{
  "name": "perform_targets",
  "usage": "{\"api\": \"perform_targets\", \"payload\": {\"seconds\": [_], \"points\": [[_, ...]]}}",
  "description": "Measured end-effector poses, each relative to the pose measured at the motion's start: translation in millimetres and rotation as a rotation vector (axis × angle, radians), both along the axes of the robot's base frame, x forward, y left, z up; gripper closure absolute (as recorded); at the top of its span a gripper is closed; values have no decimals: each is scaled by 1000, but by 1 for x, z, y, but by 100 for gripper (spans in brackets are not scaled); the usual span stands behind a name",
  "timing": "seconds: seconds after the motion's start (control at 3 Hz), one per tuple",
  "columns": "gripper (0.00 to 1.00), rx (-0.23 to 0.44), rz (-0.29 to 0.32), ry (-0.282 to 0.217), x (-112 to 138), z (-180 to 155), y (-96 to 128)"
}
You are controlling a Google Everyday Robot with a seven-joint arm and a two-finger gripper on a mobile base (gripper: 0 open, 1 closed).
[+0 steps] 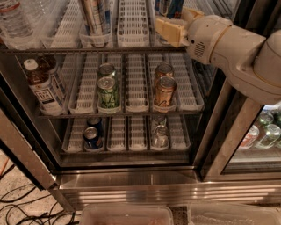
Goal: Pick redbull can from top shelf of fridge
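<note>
The fridge stands open with three wire racks of drinks. On the top shelf, a blue and silver can, which I take for the redbull can, stands in a right-hand lane, cut off by the top edge. My gripper, pale yellow at the tip of the white arm, is right in front of that can's lower part and hides it. I cannot tell if it touches the can. A second tall silver can stands in a lane to the left.
A clear bottle is at the top left. On the middle rack are a tea bottle, a green can and a copper can. The bottom rack holds a blue can and a silver can. Cables lie on the floor.
</note>
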State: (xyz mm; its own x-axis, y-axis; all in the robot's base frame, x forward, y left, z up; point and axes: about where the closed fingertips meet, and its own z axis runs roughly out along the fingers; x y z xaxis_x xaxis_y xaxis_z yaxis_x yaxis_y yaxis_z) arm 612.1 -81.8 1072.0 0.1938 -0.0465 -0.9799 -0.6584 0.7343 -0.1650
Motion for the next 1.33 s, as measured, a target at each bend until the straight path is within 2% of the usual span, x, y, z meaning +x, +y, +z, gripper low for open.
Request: {"api": "perform_targets", "payload": {"seconds": [0.67,1.33], "points": [[100,-1,19,-61,-10,18,4],[100,-6,39,-97,-25,24,7]]}}
